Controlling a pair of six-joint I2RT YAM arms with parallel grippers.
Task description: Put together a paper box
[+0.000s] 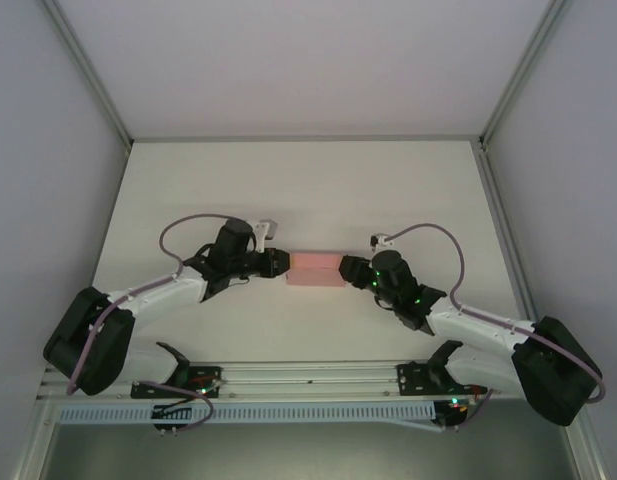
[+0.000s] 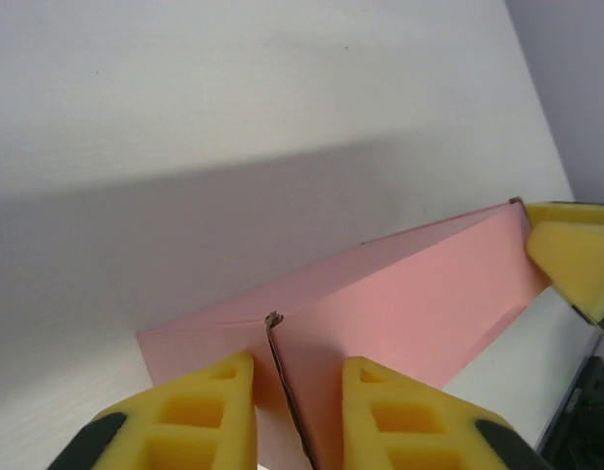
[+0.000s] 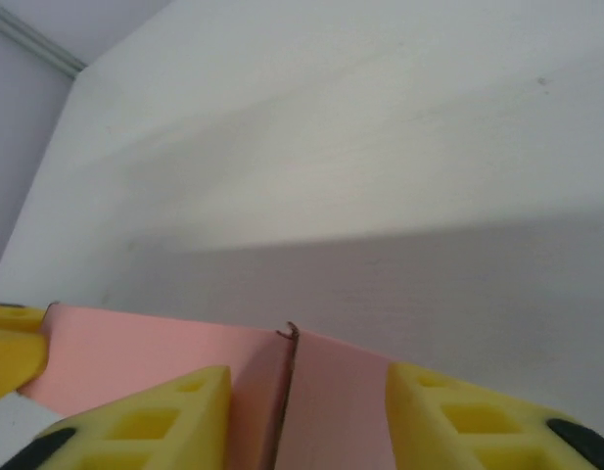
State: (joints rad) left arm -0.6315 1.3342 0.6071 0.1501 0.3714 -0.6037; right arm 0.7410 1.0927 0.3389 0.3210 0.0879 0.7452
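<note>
- Between my two grippers sits the paper box (image 1: 313, 269); whether it touches the table (image 1: 288, 185) I cannot tell.
- At the box's left end my left gripper (image 1: 280, 263) is clamped on it; at its right end, my right gripper (image 1: 346, 270) is still open around it.
- Pressing inward unevenly could buckle the thin card or spring the seam (image 2: 282, 367) showing between my fingers (image 2: 209, 411).

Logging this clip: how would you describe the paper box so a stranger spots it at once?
On the white table, look midway between the two arms, where the left claw and right claw face each other. The paper box spans the gap, one end at each claw. It is the only pink thing, a flat rectangle among black-and-white hardware.
</note>
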